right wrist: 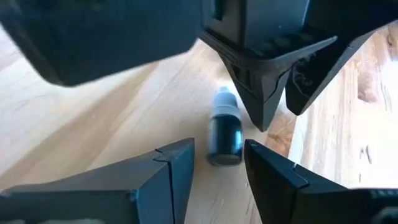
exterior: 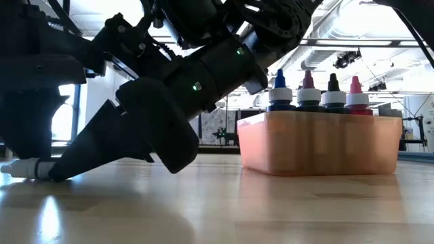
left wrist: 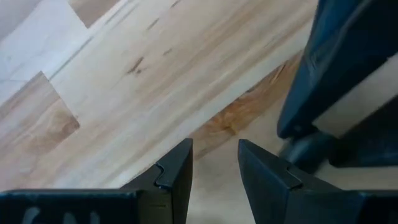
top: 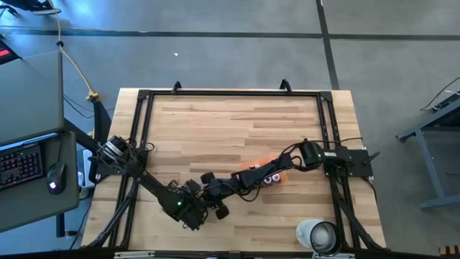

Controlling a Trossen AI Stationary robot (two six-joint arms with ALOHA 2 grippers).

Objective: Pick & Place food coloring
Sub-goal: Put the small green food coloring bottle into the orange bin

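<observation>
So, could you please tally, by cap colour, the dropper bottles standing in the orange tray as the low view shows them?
Blue cap: 1
Red or pink caps: 2
Dark cap: 1
Total: 4 showing above the orange tray; any others behind them are hidden.

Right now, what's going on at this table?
Both dark arms meet low over the wooden table. The right gripper hovers around a small white-capped dropper bottle lying on its side, not yet gripped. The left gripper is open beside it, empty. Four more bottles stand in the translucent orange tray.
</observation>
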